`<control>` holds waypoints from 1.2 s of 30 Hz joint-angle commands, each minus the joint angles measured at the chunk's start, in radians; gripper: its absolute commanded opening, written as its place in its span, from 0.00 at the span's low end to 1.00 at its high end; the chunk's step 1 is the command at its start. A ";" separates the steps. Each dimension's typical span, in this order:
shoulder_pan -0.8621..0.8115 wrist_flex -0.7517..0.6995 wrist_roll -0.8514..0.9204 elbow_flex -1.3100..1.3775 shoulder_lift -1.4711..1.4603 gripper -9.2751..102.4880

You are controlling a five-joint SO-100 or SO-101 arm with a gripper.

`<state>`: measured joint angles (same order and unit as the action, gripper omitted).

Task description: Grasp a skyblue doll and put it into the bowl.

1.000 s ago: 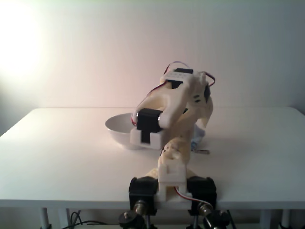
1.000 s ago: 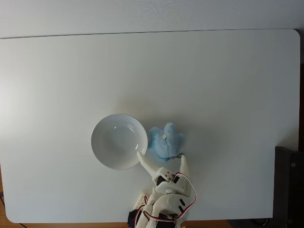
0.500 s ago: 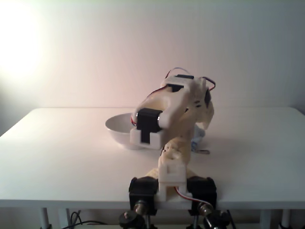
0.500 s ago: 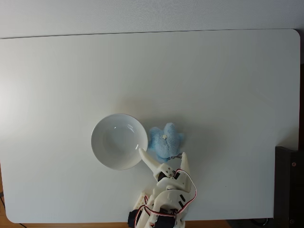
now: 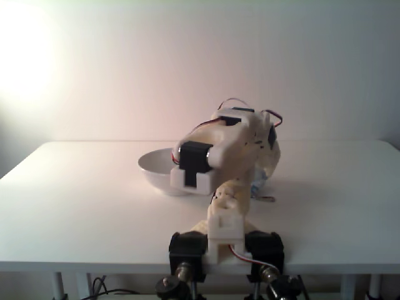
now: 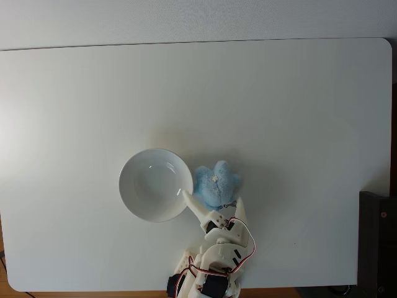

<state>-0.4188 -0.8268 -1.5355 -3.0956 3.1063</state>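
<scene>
Plush sky-blue fuzz marks the skyblue doll (image 6: 216, 184), which lies on the white worktop (image 6: 298, 124) touching the bowl (image 6: 152, 184) at the bowl's three o'clock side in the top-down fixed view. The hand (image 6: 211, 203) sits at the doll's six o'clock edge, its two white fingers spread apart, one tip near the bowl's rim and the other by the doll's five o'clock corner, with nothing gripped. In the front fixed view the arm (image 5: 219, 153) leans forward and covers most of the doll (image 5: 261, 180), with the bowl (image 5: 156, 169) at its nine o'clock.
</scene>
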 commanded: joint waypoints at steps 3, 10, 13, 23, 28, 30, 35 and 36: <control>-0.002 0.003 -0.006 0.003 0.298 0.61; 0.003 -0.023 -0.002 0.002 0.284 0.39; 0.005 -0.067 -0.003 0.002 0.252 0.32; 0.005 -0.106 -0.003 0.002 0.249 0.26; 0.002 -0.103 -0.003 0.003 0.262 0.28; -0.003 -0.103 0.003 0.005 0.262 0.33; -0.012 -0.107 0.012 0.037 0.249 0.50; -0.015 -0.107 0.014 0.044 0.247 0.52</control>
<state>-0.4249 -0.9327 -1.5340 -3.0910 3.1170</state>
